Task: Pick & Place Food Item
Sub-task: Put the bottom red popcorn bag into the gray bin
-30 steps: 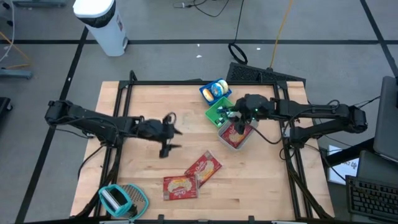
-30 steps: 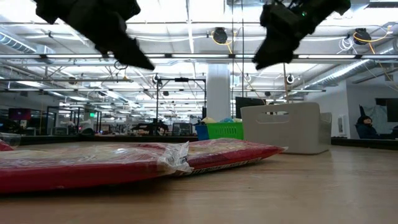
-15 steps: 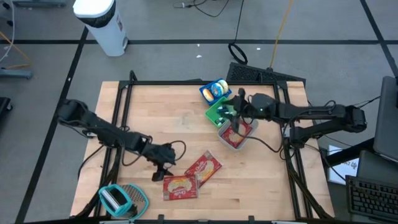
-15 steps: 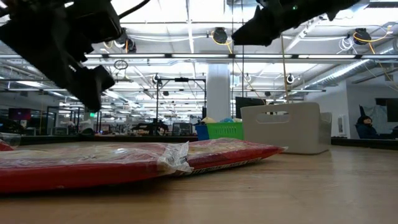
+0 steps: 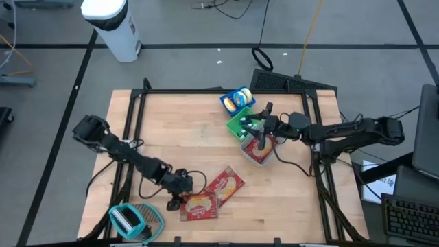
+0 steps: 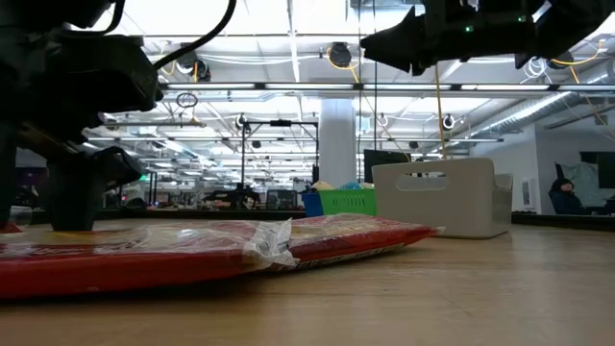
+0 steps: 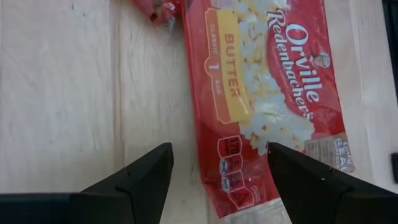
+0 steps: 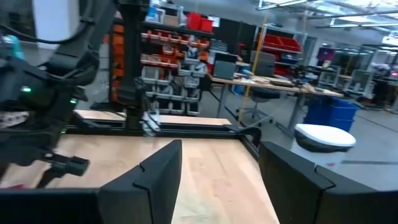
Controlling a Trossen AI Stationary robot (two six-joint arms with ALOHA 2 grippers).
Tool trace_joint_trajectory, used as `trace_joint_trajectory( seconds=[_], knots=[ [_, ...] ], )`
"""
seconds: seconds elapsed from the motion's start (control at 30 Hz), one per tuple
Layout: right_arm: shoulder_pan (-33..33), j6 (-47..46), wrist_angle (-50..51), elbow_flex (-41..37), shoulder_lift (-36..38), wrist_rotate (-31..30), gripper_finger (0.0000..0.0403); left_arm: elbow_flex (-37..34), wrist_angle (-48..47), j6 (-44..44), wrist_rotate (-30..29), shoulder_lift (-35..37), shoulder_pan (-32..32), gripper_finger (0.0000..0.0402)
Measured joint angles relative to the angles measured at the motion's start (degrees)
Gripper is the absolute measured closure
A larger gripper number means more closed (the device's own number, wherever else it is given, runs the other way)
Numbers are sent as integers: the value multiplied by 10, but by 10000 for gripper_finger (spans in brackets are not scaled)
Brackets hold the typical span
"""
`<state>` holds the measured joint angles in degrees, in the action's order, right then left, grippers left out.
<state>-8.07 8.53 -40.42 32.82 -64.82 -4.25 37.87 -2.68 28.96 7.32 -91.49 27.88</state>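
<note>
Partway through: one popcorn packet in the bin, two on the tabletop.

We see the left end effector (image 7: 214,177) low over the near popcorn packet (image 5: 199,206), fingers spread wide astride its edge and holding nothing; no grasp yet. The second packet (image 5: 225,185) lies just beside it on the tabletop (image 5: 178,130), untouched. The white bin (image 5: 259,152) already holds a red packet. The right end effector (image 5: 266,123) hangs above that bin near the green basket (image 5: 240,123), fingers parted and empty. We judge the remaining work to be gripping, carrying and dropping both loose packets.
</note>
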Motion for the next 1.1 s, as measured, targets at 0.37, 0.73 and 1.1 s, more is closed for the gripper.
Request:
trace_joint_trajectory(
  seconds=[0.37,0.73,1.1],
  knots=[
    [37,-3,2,0,0,-2,204,0,-14,10,-9,-15,7,260],
    [41,-49,17,0,0,-2,206,29,-166,-60,-30,39,2,397],
    [41,-117,78,0,0,-2,207,126,-304,-221,-379,202,-3,399]
  ],
)
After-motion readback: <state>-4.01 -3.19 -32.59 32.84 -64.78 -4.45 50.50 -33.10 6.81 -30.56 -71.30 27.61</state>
